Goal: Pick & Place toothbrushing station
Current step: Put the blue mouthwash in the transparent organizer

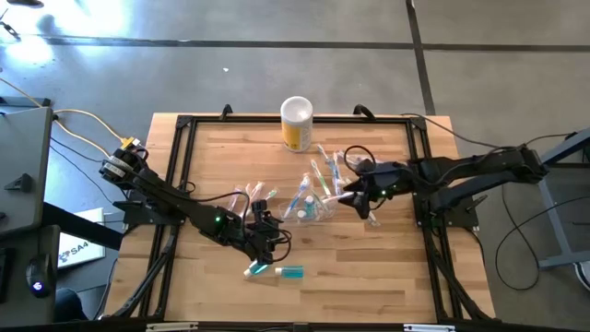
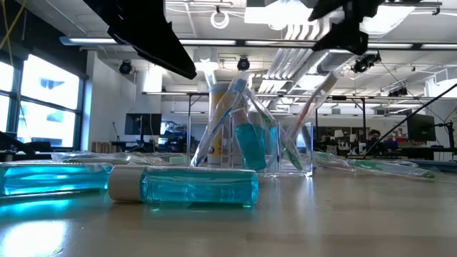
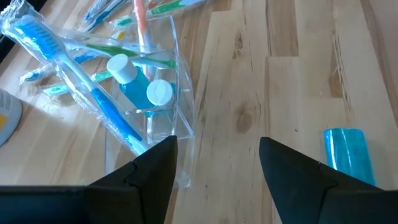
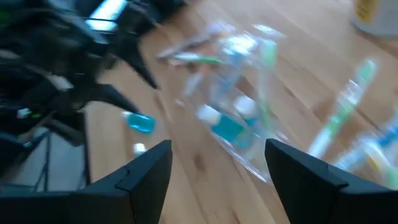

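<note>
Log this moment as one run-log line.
left gripper: open, empty, near clear organizer | right gripper: open, empty, above it | two toothpaste tubes: loose on table

You see two teal tubes (image 3: pixel 138 87) with white caps inside one clear holder (image 3: pixel 180 118), two more tubes (image 1: pixel 289 272) lying loose, and one yellow-and-white canister (image 1: pixel 296 123); the toothbrushes (image 1: pixel 324 169) are too tangled to count.
</note>
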You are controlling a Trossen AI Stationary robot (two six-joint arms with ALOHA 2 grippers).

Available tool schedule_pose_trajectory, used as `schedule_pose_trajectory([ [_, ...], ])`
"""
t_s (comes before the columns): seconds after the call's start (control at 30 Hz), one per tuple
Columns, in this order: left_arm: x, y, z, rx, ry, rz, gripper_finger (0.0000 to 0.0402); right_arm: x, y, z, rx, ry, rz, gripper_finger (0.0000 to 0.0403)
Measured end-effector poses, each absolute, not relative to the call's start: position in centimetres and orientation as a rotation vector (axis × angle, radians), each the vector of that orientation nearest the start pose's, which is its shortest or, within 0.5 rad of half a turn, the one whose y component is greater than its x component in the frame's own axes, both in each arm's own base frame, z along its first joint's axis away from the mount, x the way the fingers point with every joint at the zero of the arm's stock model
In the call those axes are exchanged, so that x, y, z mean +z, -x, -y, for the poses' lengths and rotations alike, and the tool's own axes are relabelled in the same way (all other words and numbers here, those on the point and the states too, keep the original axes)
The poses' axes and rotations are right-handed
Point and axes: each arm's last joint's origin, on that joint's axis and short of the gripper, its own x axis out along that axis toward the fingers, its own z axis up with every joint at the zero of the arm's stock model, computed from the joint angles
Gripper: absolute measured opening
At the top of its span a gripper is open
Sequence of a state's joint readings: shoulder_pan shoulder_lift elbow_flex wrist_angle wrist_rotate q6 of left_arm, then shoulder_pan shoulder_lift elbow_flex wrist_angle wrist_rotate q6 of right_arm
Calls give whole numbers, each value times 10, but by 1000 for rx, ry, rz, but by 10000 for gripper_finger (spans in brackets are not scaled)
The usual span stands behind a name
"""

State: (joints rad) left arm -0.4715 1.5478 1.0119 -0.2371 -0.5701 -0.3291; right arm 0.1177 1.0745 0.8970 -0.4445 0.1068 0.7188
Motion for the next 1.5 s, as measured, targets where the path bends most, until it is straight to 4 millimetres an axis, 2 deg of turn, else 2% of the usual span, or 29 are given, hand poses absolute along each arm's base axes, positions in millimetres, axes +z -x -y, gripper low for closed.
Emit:
schedule_pose_trajectory([
  [0.17, 236, -282, 136, 144, -54, -687, 223, 310, -228, -29, -39, -548, -475, 250],
  [0.37, 233, -261, 154, 38, -23, -803, 223, 322, -229, -54, 156, -410, -368, 250],
  [0.57, 222, -241, 180, -98, 68, -949, 223, 313, -234, -76, 153, -333, -387, 250],
  [0.73, 220, -233, 192, -34, 227, -966, 223, 297, -246, -89, 119, -297, -435, 250],
  [0.93, 217, -232, 188, 124, 356, -962, 223, 282, -266, -99, 186, -282, -433, 250],
  [1.03, 206, -235, 191, 170, 381, -986, 223, 276, -274, -103, 222, -261, -428, 250],
  [1.23, 182, -240, 199, 185, 455, -1116, 223, 269, -282, -107, 259, -234, -416, 250],
  [1.5, 166, -246, 205, 162, 474, -1157, 223, 270, -282, -110, 282, -229, -410, 250],
])
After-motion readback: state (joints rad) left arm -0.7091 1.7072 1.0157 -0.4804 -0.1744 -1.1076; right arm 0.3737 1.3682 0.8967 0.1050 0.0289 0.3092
